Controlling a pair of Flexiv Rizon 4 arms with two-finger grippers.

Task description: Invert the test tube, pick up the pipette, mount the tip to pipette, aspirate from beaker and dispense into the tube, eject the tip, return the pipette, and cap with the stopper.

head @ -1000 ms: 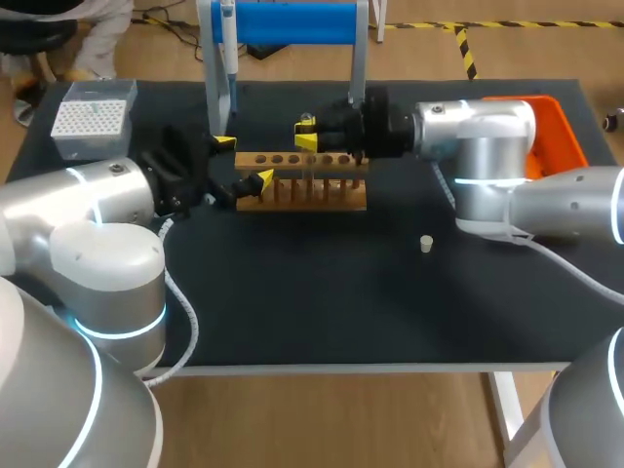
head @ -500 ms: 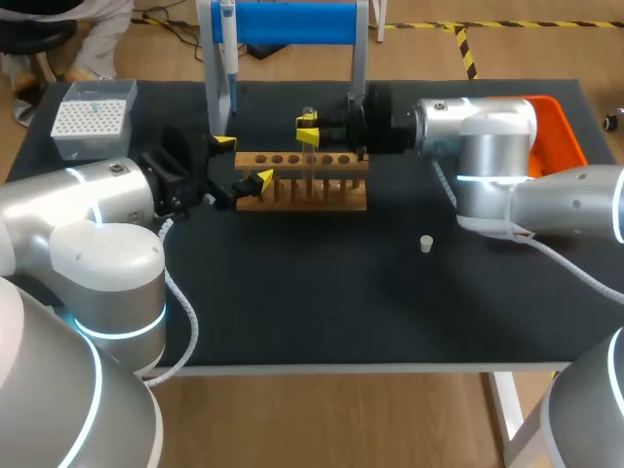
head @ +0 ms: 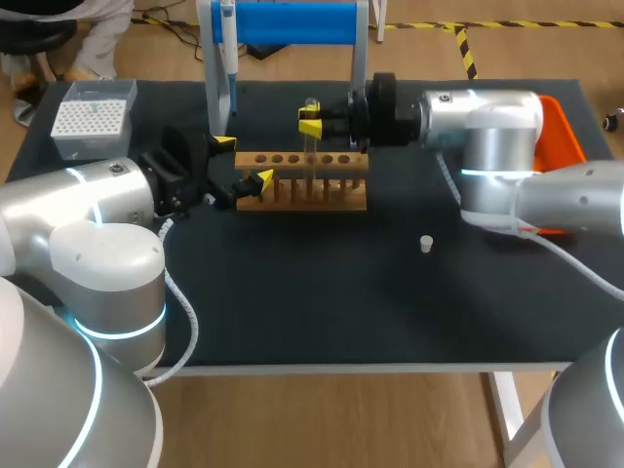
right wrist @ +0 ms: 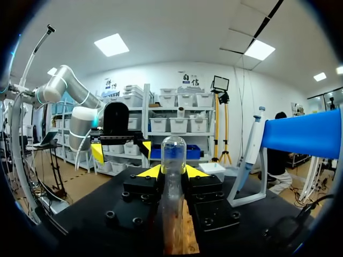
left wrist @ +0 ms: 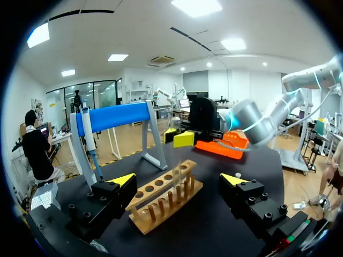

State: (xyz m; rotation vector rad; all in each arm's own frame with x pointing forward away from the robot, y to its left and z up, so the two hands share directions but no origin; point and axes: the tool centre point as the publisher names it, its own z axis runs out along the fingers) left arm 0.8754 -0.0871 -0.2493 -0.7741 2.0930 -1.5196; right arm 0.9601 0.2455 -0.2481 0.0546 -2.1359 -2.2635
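A clear test tube [head: 311,146] stands upright over the wooden rack [head: 302,181], its rounded end [right wrist: 173,145] uppermost. My right gripper [head: 310,124] is shut on it, a yellow-tipped finger on each side [right wrist: 168,172]. My left gripper [head: 243,161] is open around the rack's left end [left wrist: 161,198], its fingers well apart and not touching it. The pipette [head: 228,54] hangs on the blue-barred stand [head: 292,21] behind the rack. A small white stopper [head: 426,243] lies on the mat to the right.
A white tip box [head: 93,117] sits at the back left. An orange tray [head: 558,127] lies at the back right, partly behind my right arm. The black mat [head: 322,292] in front of the rack holds only the stopper.
My right gripper has risen with the test tube, lifting it higher above the rack. The left arm has stayed where it was.
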